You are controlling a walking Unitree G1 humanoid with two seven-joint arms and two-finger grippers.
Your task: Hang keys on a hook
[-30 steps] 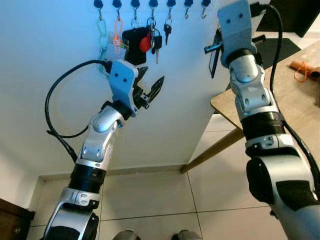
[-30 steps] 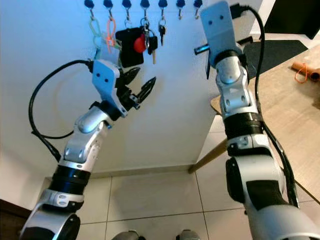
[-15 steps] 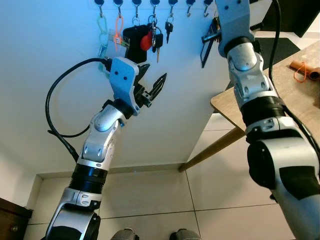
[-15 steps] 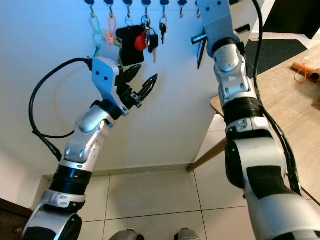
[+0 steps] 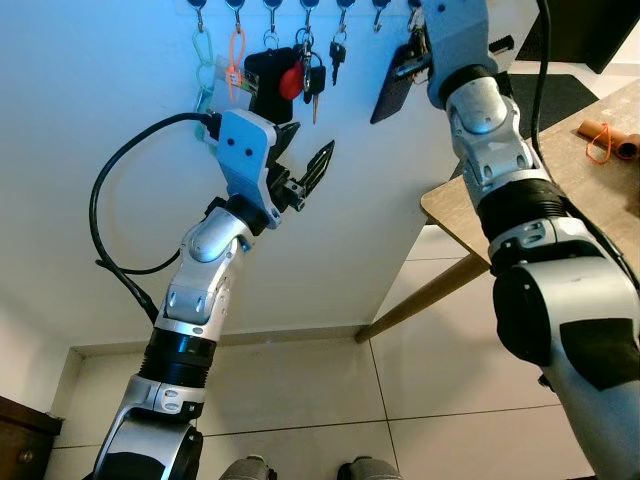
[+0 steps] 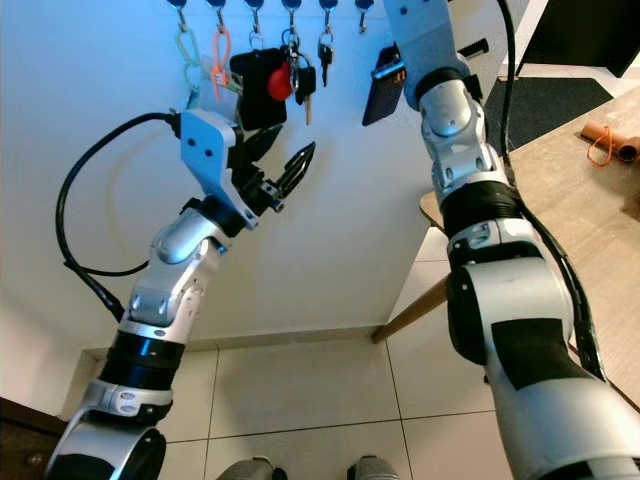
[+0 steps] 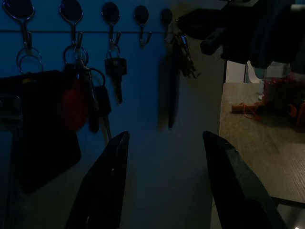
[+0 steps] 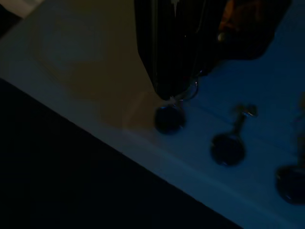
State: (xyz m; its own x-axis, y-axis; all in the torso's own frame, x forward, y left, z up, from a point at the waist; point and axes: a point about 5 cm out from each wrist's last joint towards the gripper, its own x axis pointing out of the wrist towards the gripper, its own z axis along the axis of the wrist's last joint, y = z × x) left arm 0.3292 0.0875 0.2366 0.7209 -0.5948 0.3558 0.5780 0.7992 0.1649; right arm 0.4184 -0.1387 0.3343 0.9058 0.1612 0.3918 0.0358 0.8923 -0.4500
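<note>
1. From the head cameras, a row of dark round-headed hooks (image 5: 271,6) runs along the top of a smooth pale wall (image 5: 120,80) washed in blue light. Hanging there are a green loop (image 5: 204,52), an orange clip (image 5: 236,55), a black boxy fob with a red tag (image 5: 275,82) and small metal keys (image 5: 338,55). The left pincer (image 5: 305,172) hovers just under that cluster, its long black fingers spread apart and empty. The right arm reaches up to the rail; the right pincer (image 5: 412,50) is at the top edge, and I cannot tell how its fingers stand. A flat black key holder (image 5: 390,90) hangs tilted beside it, by the hooks nearest the wall's corner. Half a second ago it hung lower and more edge-on, further from the rail.

2. The room: glossy cream floor tiles (image 5: 300,390), a wooden surface (image 5: 590,200) on a slanted leg to the right, with an orange object (image 5: 605,140) on it.

3. Left wrist view, dim: two black fingers (image 7: 102,186) frame the wall, with the keys and black fob hanging from the hooks (image 7: 109,12), and a slim dark key bunch (image 7: 174,81) near the wall's corner.

4. Right wrist view, very dark: a black slab (image 8: 176,47) sits just above a round hook (image 8: 169,119), with metal glinting between them.
</note>
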